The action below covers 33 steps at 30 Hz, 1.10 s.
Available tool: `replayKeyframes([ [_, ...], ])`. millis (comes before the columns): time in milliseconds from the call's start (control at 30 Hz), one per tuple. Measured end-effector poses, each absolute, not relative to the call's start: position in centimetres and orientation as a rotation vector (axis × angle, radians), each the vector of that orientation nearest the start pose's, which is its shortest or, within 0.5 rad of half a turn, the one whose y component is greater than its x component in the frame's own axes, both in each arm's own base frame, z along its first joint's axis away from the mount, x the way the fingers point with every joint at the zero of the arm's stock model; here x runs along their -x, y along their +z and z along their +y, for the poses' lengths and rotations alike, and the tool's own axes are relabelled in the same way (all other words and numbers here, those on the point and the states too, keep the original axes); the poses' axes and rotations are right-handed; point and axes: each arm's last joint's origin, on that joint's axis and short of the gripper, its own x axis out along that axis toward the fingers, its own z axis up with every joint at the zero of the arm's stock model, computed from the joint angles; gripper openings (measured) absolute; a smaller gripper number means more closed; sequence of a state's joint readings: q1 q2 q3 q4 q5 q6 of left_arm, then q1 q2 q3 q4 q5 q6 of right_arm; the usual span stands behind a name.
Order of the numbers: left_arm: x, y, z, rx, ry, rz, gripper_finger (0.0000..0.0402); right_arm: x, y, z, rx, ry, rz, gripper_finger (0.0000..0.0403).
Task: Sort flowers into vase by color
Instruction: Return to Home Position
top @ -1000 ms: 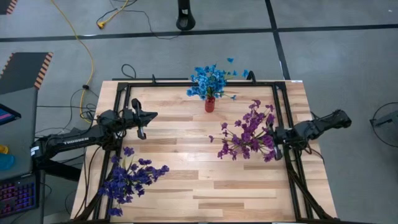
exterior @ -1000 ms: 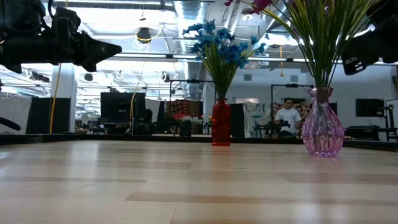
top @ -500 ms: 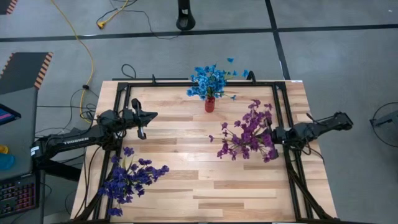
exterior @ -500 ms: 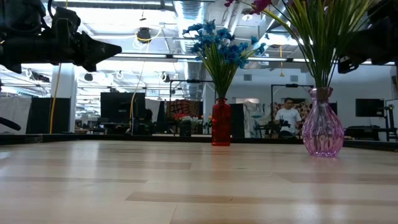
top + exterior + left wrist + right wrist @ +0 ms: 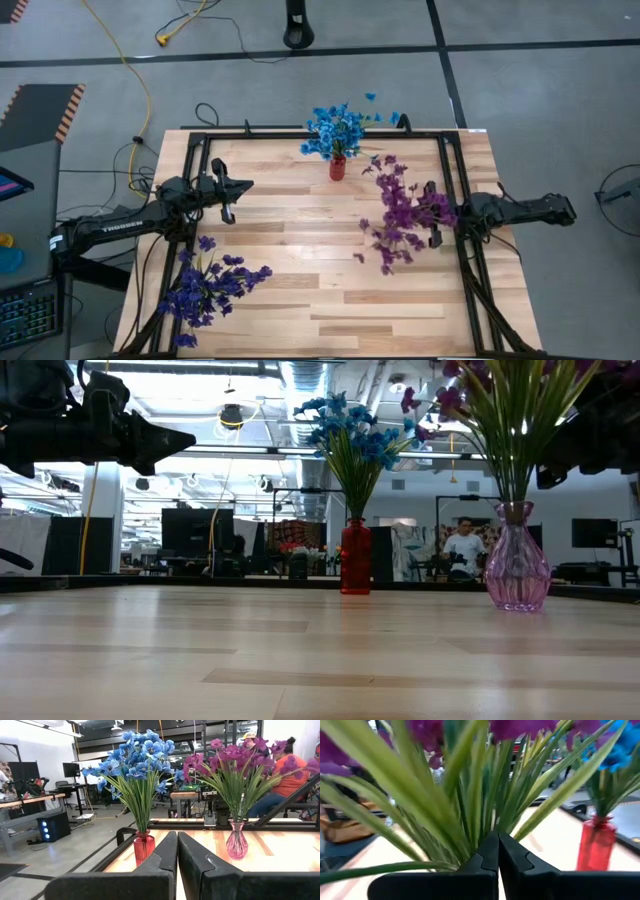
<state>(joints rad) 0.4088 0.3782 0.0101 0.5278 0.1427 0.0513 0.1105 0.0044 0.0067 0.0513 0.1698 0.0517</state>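
Magenta flowers (image 5: 398, 208) just beside the fully closed, empty right claw (image 5: 497, 839)

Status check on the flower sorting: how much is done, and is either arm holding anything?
Looks done: blue flowers in the red vase, magenta-purple flowers in the pink glass vase, dark violet flowers bunched at the left, vase hidden. No loose stems show on the table. In hand: nothing; left gripper and right gripper are shut, the right beside the magenta stems. Remaining: probably only backing the arms away.

wooden table (image 5: 330, 300) | yellow cable (image 5: 162, 39) on floor | keyboard (image 5: 25, 315) beside table | person (image 5: 463, 547) standing beyond table
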Motion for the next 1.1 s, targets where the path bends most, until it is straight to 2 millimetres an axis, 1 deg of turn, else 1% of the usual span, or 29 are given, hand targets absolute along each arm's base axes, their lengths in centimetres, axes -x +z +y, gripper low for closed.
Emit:
replayKeyframes([
  [367, -11.2, 18.4, 4.4, -0.097, 0.269, -0.142, 0.0, -9.7, 17.0, 0.5, -0.059, -0.054, -0.047, 0.0031],
  [567, -11.2, 17.5, 4.5, -0.083, 0.3, -0.054, 0.0, -9.7, 16.9, 0.5, -0.058, -0.055, -0.045, 0.0032],
  [767, -11.3, 17.4, 4.5, -0.103, 0.29, -0.043, 0.0, -9.7, 16.9, 0.5, -0.058, -0.055, -0.044, 0.0032],
  [900, -11.2, 17.2, 4.4, -0.084, 0.284, -0.02, 0.0, -9.7, 16.9, 0.5, -0.059, -0.055, -0.043, 0.0032],
  [1000, -10.9, 17.3, 4.3, -0.079, 0.263, -0.034, 0.0, -9.7, 16.9, 0.5, -0.058, -0.055, -0.043, 0.0032],
  [1100, -10.4, 17.9, 3.8, -0.108, 0.188, -0.093, 0.0, -9.7, 16.9, 0.5, -0.058, -0.055, -0.043, 0.0032],
])
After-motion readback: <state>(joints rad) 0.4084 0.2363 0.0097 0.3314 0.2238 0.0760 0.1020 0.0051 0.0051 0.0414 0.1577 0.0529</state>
